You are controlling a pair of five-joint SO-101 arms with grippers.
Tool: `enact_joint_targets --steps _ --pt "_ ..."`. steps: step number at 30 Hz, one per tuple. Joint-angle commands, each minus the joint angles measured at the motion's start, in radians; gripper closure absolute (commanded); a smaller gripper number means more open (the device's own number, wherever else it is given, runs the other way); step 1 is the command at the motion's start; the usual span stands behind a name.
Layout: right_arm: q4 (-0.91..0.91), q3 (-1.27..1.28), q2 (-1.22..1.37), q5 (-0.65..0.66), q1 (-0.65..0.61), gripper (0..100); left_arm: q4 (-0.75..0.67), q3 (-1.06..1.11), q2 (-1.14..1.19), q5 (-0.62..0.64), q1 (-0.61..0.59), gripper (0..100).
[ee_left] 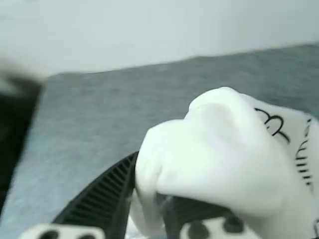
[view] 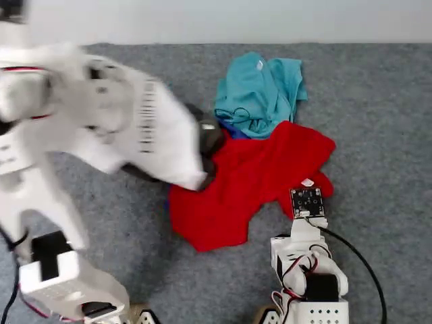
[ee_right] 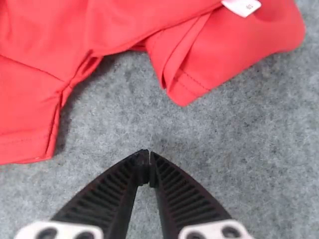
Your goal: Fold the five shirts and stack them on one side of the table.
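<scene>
Left side: my left gripper is pinching the white shirt. In the left wrist view the cloth is bunching over and between the black fingers, and it is hiding the second fingertip. In the high view the white shirt is hanging off my raised left arm above the left half of the grey table. Its lower edge is overlapping the left margin of the red shirt.

Right side: my right gripper is empty, with its ribbed fingers pressed together at the tips. It is pointing down at bare grey surface just short of the red shirt's nearest hem. It is not touching the cloth. A folded red corner and a small white label are lying just beyond the fingertips in the right wrist view.

Remaining garments: the red shirt is lying crumpled and unfolded near the middle of the table. The teal shirt is lying heaped behind it towards the wall, touching its far edge. A strip of blue fabric is showing between the teal and the red. I cannot tell how much of it is lying beneath them.
</scene>
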Motion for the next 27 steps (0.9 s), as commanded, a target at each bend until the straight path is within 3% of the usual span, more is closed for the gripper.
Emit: enact_joint_targets --steps 1,10,14,19,21,27 --pt "-0.004 0.015 -0.007 -0.005 -0.007 98.9 0.002 -0.094 -0.057 -0.054 -0.163 99" --pt "-0.004 0.015 -0.007 -0.005 -0.007 98.9 -0.094 -0.096 -0.055 -0.118 -0.433 99" --pt "-0.004 0.015 -0.007 -0.005 -0.007 98.9 -0.092 -0.016 -0.055 -0.133 -0.439 98" --pt "-0.004 0.015 -0.007 -0.005 -0.007 98.9 -0.091 0.119 -0.057 -0.262 -0.436 98" --pt "-0.004 0.015 -0.007 -0.005 -0.007 98.9 -0.089 0.162 -0.057 -0.307 -0.439 95" --pt "-0.004 0.015 -0.007 -0.005 -0.007 98.9 -0.066 0.194 -0.069 -0.322 -0.442 73"
